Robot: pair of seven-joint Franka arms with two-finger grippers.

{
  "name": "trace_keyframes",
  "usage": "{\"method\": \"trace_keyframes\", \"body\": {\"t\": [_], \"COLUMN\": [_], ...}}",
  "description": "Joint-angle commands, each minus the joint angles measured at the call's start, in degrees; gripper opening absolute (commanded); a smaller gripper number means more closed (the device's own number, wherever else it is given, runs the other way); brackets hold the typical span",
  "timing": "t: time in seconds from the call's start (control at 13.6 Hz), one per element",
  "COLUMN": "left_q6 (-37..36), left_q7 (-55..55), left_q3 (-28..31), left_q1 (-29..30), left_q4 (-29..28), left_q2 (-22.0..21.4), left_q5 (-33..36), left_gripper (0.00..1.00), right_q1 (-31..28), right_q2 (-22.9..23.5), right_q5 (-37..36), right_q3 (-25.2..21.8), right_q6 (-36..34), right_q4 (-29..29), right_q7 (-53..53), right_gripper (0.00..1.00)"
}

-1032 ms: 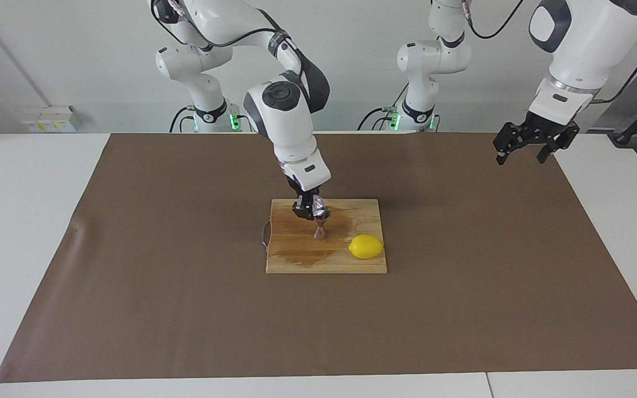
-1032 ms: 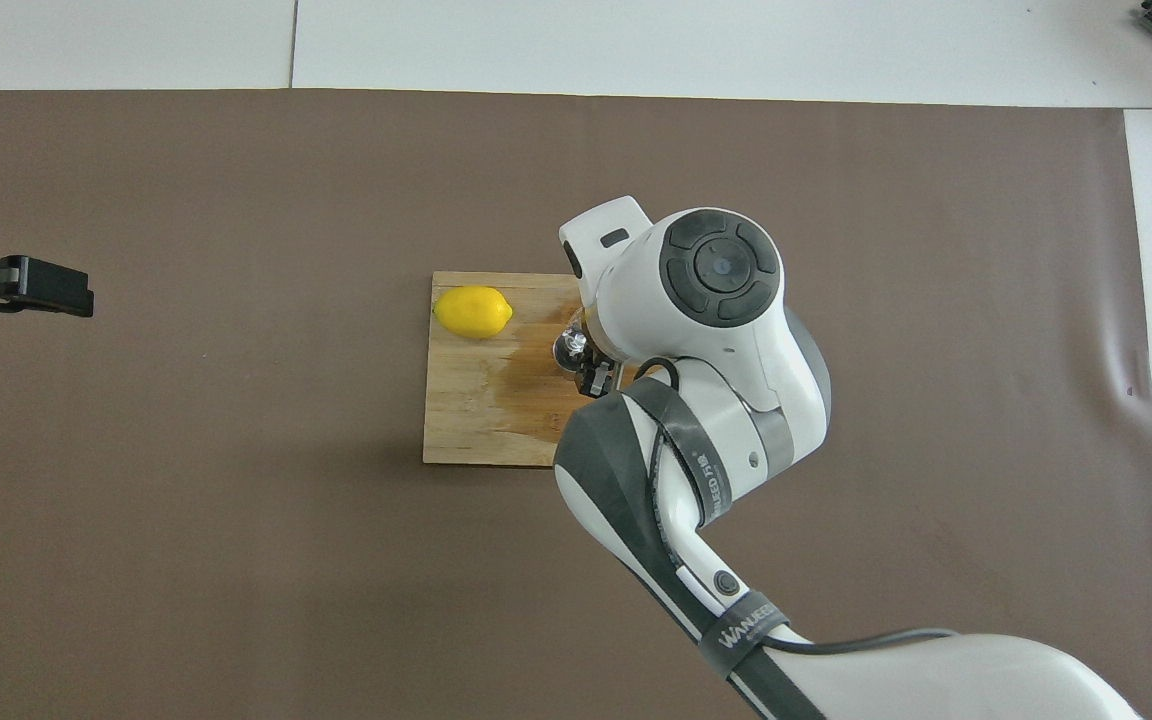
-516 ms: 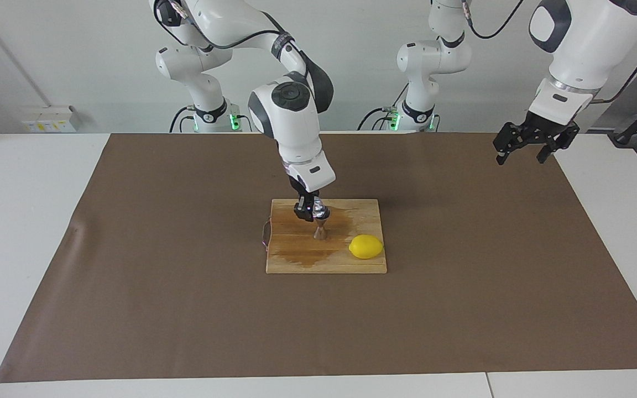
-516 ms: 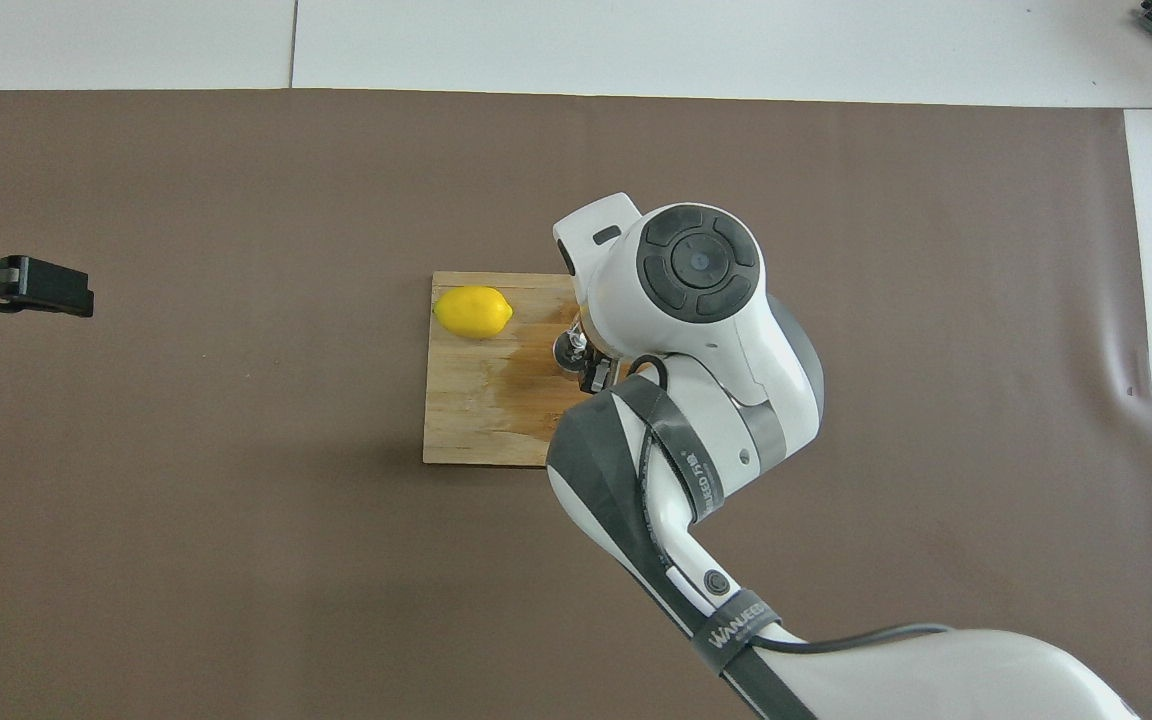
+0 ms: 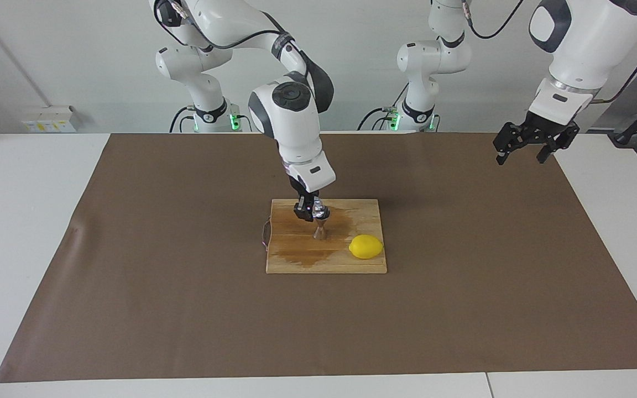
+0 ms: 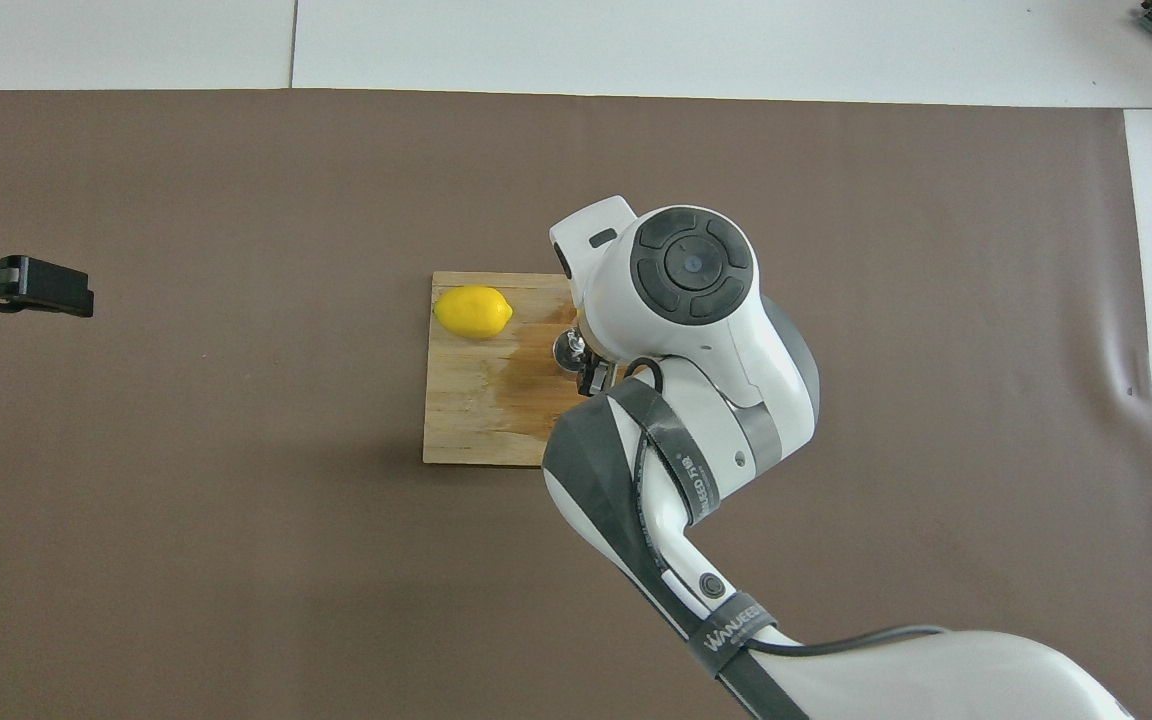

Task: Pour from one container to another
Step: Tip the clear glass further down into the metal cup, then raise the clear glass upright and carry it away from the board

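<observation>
so the right arm is reaching out over the middle of the table, and its right gripper [image 5: 312, 210] is clamped on the small clear faceted glass tumbler [image 5: 320, 210], holding it up in the air right over the little silver-grey hourglass-shaped metal jigger [image 5: 320, 229]. from above the arm's big white wrist covers most of this, you just catch the glass [image 6: 567, 347] peeking out with the gripper [image 6: 586, 368] next to it. the tumbler looks tipped toward the jigger's top cup, though i can't tell if the two actually touch or if anything is coming out. the jigger stands upright on the pale wooden cutting board [image 5: 296, 262], roughly in the middle of it. there's a dark wet patch [image 5: 307, 255] spread over the wood around the jigger and running toward the edge of the board farthest from the robots. a bright yellow lemon [image 5: 366, 246] sits on the same board, at the corner toward the left arm's end and a bit farther from the robots than the jigger, close to it but not touching. the board lies on a big brown sheet [image 5: 186, 309] that covers most of the white table [image 5: 20, 232]. the left arm just waits, its left gripper [image 5: 522, 153] hanging with fingers spread apart and nothing in them, over the brown sheet's edge at its own end of the table.
</observation>
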Motion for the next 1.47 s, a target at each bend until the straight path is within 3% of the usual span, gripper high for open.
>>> {"method": "trace_keyframes", "body": {"t": [0.0,0.96,1.25,1.4], "left_q6": [-0.4,-0.4,-0.4,-0.4], "left_q7": [-0.5,-0.5,-0.5,-0.5], "left_q3": [0.0,0.0,0.0,0.0], "left_q1": [0.2,0.2,0.2,0.2], "left_q4": [-0.8,-0.8,-0.8,-0.8], "left_q2": [-0.9,-0.9,-0.9,-0.9], "left_q5": [0.4,0.4,0.4,0.4], "left_gripper": [1.0,1.0,1.0,1.0], "right_q1": [0.7,-0.5,-3.1,-5.9], "right_q2": [0.9,0.4,-1.0,-2.5], "right_q5": [-2.8,-1.0,7.7,17.9], "right_q3": [0.1,0.0,0.1,0.0], "right_q6": [-1.4,-1.7,-0.9,0.9], "right_q4": [1.7,2.5,1.7,0.6], "right_q7": [2.1,2.8,1.4,-6.2], "right_gripper": [0.0,0.0,0.0,0.0]}}
